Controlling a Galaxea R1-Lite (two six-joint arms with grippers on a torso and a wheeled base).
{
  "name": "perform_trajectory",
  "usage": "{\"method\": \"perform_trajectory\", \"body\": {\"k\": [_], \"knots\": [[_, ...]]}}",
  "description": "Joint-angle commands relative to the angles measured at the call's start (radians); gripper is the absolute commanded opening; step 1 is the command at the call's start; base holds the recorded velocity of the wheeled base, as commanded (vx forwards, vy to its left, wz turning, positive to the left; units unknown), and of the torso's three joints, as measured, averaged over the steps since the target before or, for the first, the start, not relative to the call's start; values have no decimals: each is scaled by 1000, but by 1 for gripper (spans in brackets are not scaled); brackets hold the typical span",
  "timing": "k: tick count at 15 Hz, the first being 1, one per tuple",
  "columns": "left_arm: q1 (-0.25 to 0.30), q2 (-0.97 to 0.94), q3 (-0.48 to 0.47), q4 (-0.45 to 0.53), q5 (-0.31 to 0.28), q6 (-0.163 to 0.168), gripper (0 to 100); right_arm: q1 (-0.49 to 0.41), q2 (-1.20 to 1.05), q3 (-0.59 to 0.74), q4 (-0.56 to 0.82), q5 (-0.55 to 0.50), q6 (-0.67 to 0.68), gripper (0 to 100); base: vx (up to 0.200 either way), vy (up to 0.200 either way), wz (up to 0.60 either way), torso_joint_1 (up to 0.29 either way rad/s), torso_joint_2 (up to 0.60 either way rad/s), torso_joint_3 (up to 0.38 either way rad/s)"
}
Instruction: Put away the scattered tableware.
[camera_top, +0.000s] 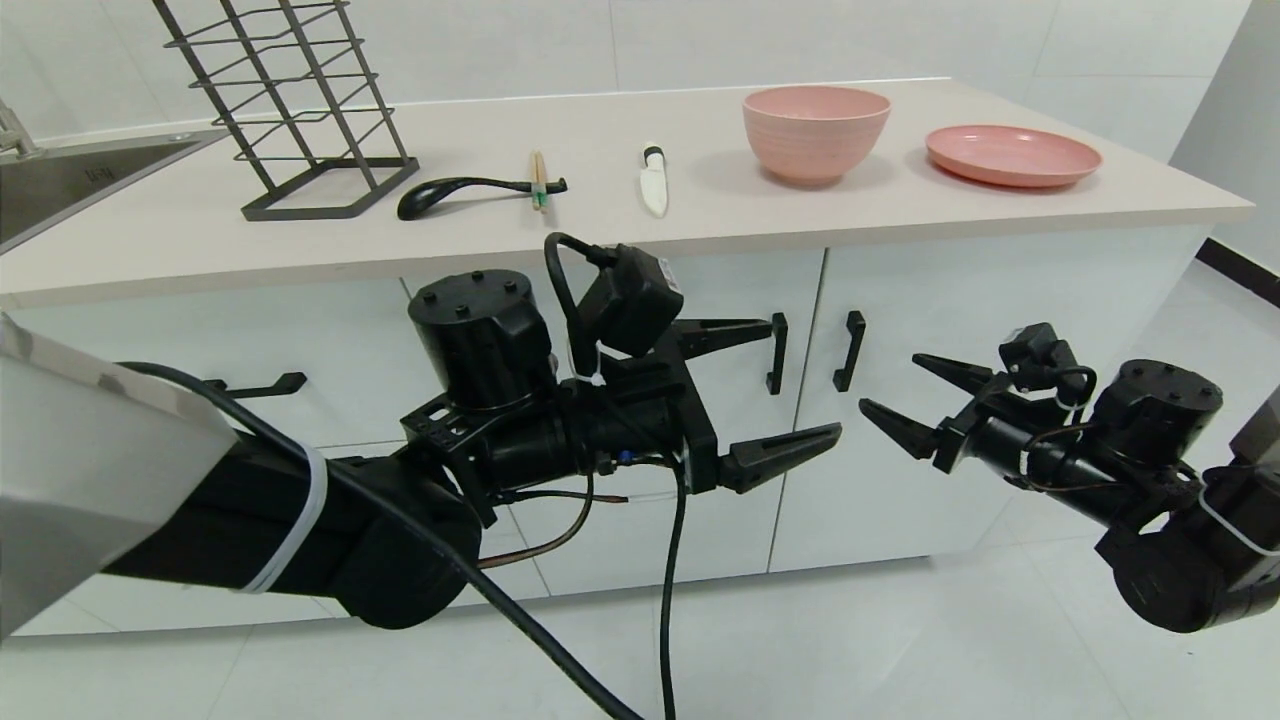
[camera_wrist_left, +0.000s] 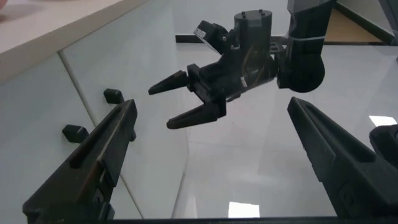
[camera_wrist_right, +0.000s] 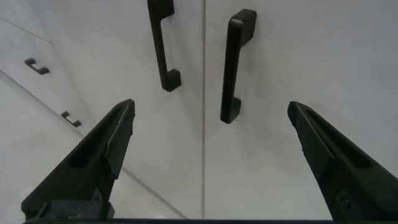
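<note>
My left pincer (camera_top: 805, 380): open, empty, below the white desk (camera_top: 900, 212) edge.
My right pincer (camera_top: 888, 381): open, empty, below that desk.

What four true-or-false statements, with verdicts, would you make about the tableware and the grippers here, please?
1. The pink bowl stands on the counter beside the pink plate. True.
2. The left gripper holds the black spoon. False: its fingers are open and empty; the spoon lies on the counter.
3. The right gripper is open before the cabinet doors. True.
4. The chopsticks lie inside the pink bowl. False: they lie on the counter across the spoon's handle.
</note>
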Motion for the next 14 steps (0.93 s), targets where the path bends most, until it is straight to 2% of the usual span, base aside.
{"method": "perform_trajectory", "body": {"k": [1, 4, 8, 11, 14], "knots": [[-1, 18, -3, -1, 3, -1, 100, 12, 27, -27, -1, 0, 23, 100, 0, 0, 0, 0, 0, 0], [-1, 55, -14, -3, 1, 1, 100, 15, 56, -50, -1, 0, 31, 100, 0, 0, 0, 0, 0, 0], [1, 106, -127, -1, -6, -4, 100, 63, 89, -138, -1, 3, 51, 100, 0, 0, 0, 0, 0, 0], [-1, 115, -141, 2, -6, -4, 100, 84, 106, -164, -1, 3, 58, 100, 0, 0, 0, 0, 0, 0], [1, 141, -170, 0, -5, -17, 100, 81, 114, -190, -1, 3, 61, 100, 0, 0, 0, 0, 0, 0]]}}
